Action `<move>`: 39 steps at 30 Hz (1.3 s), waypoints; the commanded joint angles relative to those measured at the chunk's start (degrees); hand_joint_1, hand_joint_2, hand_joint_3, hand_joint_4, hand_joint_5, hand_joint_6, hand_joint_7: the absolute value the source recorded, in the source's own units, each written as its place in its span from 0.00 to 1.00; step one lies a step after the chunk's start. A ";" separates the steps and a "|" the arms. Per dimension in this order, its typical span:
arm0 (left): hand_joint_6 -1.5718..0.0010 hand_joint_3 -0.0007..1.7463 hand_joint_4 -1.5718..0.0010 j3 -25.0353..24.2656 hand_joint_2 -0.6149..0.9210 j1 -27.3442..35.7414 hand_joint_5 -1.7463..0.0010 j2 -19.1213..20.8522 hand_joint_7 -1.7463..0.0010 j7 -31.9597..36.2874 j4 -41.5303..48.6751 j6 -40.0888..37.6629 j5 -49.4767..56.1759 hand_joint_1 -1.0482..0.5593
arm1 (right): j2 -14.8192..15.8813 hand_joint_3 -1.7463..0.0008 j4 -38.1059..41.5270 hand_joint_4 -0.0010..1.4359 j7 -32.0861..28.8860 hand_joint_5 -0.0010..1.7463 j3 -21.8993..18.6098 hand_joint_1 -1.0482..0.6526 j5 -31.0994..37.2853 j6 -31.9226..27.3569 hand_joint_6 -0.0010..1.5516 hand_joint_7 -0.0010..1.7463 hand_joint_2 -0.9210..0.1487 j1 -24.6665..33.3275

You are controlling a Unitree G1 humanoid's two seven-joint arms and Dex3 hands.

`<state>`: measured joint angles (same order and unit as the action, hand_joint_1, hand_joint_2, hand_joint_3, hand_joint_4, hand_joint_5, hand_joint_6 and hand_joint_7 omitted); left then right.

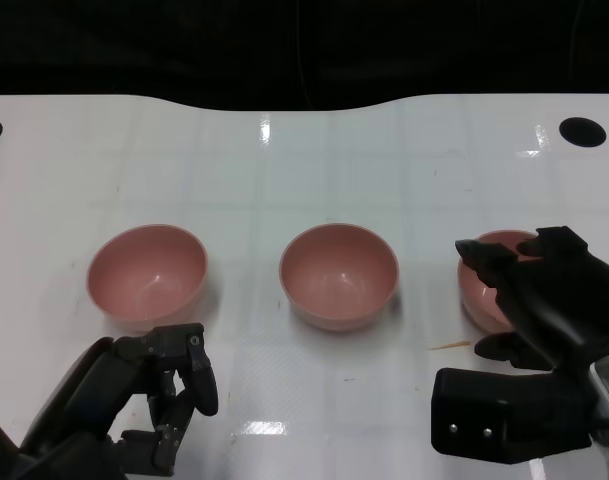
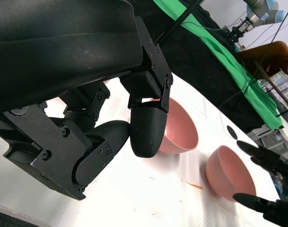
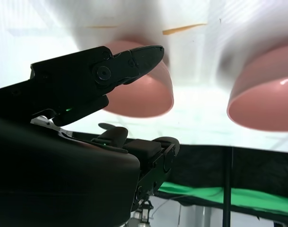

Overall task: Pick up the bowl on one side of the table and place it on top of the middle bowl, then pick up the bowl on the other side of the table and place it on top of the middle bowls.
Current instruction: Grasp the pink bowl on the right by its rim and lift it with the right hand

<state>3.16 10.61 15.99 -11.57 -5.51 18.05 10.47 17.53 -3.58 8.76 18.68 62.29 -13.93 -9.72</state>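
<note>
Nearest the camera, the left robot hand [image 1: 174, 385] hangs with fingers curled in, holding nothing, while the right robot hand [image 1: 544, 295] spreads around the right bowl [image 1: 481, 290]. Beyond, the middle bowl [image 1: 339, 275] and left bowl [image 1: 147, 275] sit on the white surface [image 1: 284, 160].

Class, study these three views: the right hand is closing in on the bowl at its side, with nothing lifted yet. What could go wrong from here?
1. The right hand is spread around the right bowl without a visible firm grip; closing only on the rim could tip the bowl or let it slip.
2. The middle bowl stands unheld, so an off-centre placement might nudge it along the glossy table.
3. The left hand sits close to the left bowl and could bump it.
</note>
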 commanded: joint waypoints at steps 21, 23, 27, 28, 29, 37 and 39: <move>0.50 0.82 0.43 -0.27 0.65 -1.67 0.00 0.92 0.11 -0.66 0.96 1.06 -1.07 0.55 | -0.64 1.00 26.28 0.40 -1.97 0.29 7.55 0.30 -2.63 -4.20 0.34 0.02 0.01 -12.69; 0.50 0.83 0.43 -0.29 0.65 -1.62 0.00 0.89 0.11 -0.68 0.79 0.85 -1.10 0.56 | -0.42 0.99 27.49 0.43 -2.46 0.52 7.92 0.34 -3.56 -3.14 0.40 0.02 0.00 -13.29; 0.50 0.83 0.43 -0.24 0.65 -1.70 0.00 0.85 0.11 -0.74 0.77 0.53 -1.12 0.56 | -0.07 0.99 30.90 0.55 -6.96 0.89 7.44 0.42 -7.17 1.93 0.63 0.06 0.02 -14.36; 0.50 0.83 0.43 -0.22 0.65 -1.67 0.00 0.84 0.11 -0.73 0.70 0.46 -1.09 0.56 | 0.31 0.99 31.59 0.55 -9.38 0.94 7.39 0.43 -7.87 3.90 0.67 0.07 0.03 -14.42; 0.50 0.83 0.43 -0.21 0.65 -1.65 0.00 0.84 0.11 -0.73 0.67 0.42 -1.07 0.56 | 0.63 0.99 32.20 0.54 -11.35 0.97 7.34 0.43 -8.52 5.59 0.67 0.05 0.02 -14.49; 0.50 0.83 0.43 -0.21 0.65 -1.60 0.00 0.82 0.11 -0.75 0.64 0.62 -1.17 0.56 | 0.72 0.86 36.30 0.59 -22.92 1.00 6.46 0.46 -11.11 11.19 0.73 0.06 0.00 -16.43; 0.50 0.83 0.43 -0.26 0.65 -1.62 0.00 0.72 0.11 -0.86 0.32 -0.04 -1.44 0.56 | 0.43 0.86 36.34 0.59 -24.19 1.00 6.04 0.46 -11.48 10.97 0.71 0.04 0.00 -17.35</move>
<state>3.17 8.78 16.14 -11.96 -4.66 18.61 9.46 17.67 32.70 -13.92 25.71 51.63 -2.85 -25.07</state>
